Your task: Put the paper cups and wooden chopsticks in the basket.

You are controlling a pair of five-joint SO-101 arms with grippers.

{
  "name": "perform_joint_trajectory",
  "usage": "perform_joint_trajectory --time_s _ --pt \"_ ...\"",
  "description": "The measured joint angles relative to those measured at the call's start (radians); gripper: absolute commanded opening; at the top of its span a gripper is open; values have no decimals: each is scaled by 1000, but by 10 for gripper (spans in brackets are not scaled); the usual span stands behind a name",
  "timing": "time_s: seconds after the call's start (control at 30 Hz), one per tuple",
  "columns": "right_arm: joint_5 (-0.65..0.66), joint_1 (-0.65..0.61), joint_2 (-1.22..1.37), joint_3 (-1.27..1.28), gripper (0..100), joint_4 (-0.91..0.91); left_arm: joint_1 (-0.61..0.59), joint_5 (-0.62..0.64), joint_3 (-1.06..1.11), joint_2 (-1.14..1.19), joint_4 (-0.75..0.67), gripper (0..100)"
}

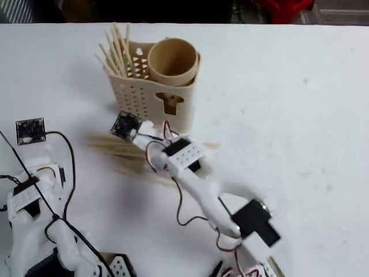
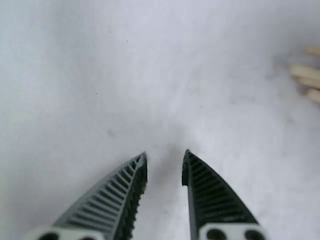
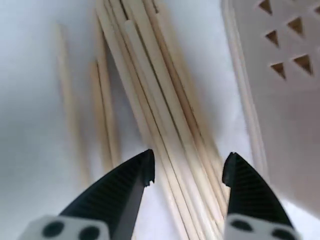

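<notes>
White table [image 1: 300, 115] runs under everything. Your left gripper [image 2: 164, 160] hangs over a bare patch, jaws slightly apart, empty. The loose chopsticks [image 3: 150, 100] look light, stiff and slippery (they'll roll), so pinch the bundle mid-length. Your right gripper [image 3: 187, 167] gapes empty over them, bundle between its tips, just beside the basket [image 1: 147, 95] holding paper cups [image 1: 173, 57].

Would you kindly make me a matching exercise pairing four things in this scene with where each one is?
Things:
1. paper cups
2. loose chopsticks
3. left pincer
4. right pincer

Places:
a. open above the loose chopsticks
b. stacked inside the basket
c. open over bare table
d. lying flat on the table

Pairs: 1-b, 2-d, 3-c, 4-a
</notes>
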Motion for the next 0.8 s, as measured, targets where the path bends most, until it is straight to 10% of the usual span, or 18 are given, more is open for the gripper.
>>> perform_joint_trajectory --time_s 0.8 --pt "5 -89 -58 20 20 258 0 0 0 0 0 132"
